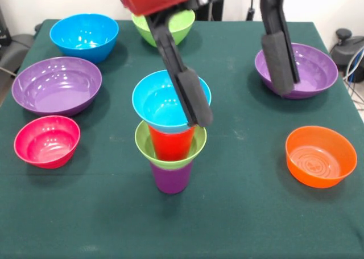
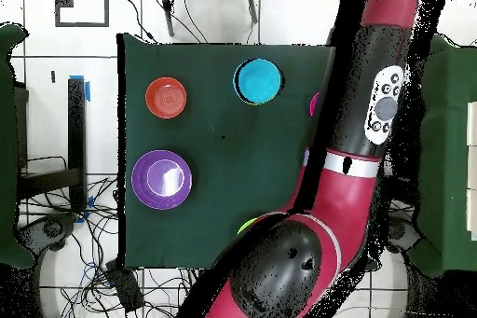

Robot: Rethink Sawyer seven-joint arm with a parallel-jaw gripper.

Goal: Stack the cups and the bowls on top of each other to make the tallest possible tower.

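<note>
The tower stands mid-table in the front view: a purple cup (image 1: 170, 178) at the bottom, a small lime green bowl (image 1: 149, 144) on it, a red cup (image 1: 169, 144) in that bowl, and a small blue bowl (image 1: 159, 102) on top. From overhead the tower (image 2: 258, 81) shows as a blue disc. My gripper (image 1: 240, 102) is open, with its jaws wide apart. One finger (image 1: 192, 97) hangs in front of the blue bowl's right rim. The other finger (image 1: 278, 60) is over the right purple bowl (image 1: 313, 71).
Loose bowls ring the tower: a big blue one (image 1: 84, 36), a lime green one (image 1: 170, 28) at the back, two purple ones (image 1: 57, 85), a pink one (image 1: 46, 140) and an orange one (image 1: 320, 155). Overhead, the arm (image 2: 359, 137) covers the table's right side.
</note>
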